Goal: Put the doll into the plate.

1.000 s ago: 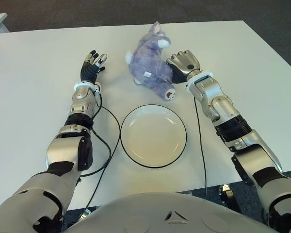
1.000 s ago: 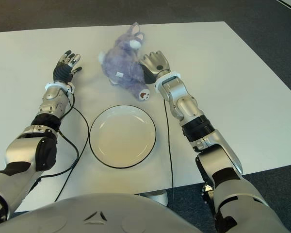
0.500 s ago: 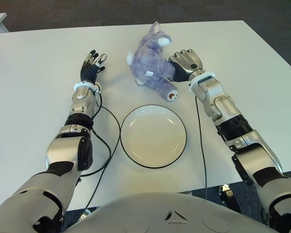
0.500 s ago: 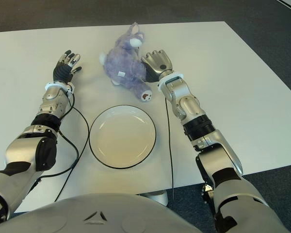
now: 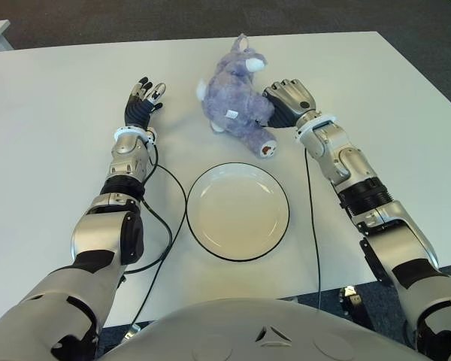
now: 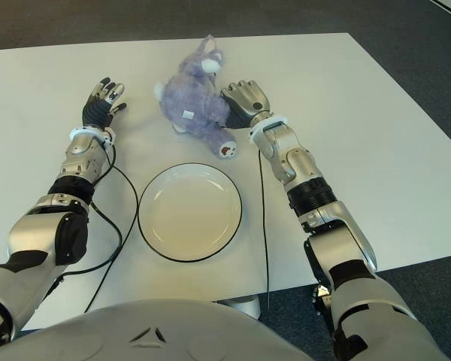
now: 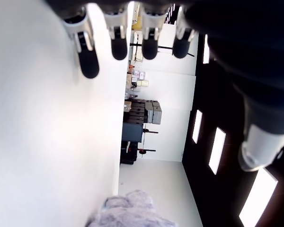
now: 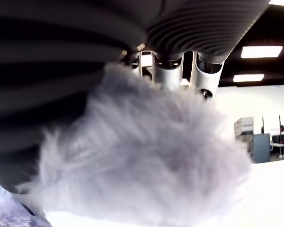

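The purple plush doll (image 5: 237,101) lies on its side on the white table (image 5: 52,98), just beyond the plate. My right hand (image 5: 284,102) is pressed against the doll's right flank; in the right wrist view its fingers (image 8: 166,75) curl over the fur (image 8: 146,156), shut on it. The white plate (image 5: 238,214) with a dark rim sits empty in front of me, nearer than the doll. My left hand (image 5: 143,101) shows left of the doll with fingers (image 7: 118,45) spread, holding nothing.
A black cable (image 5: 177,197) loops over the table from my left arm to the plate's left edge. Another thin cable (image 5: 313,218) runs along my right forearm. The table's far edge and dark floor (image 5: 210,19) lie beyond the doll.
My right hand has closed further onto the doll and my forearm has swung a little to the right. The doll has turned slightly, its foot shifting right. The left hand has not moved.
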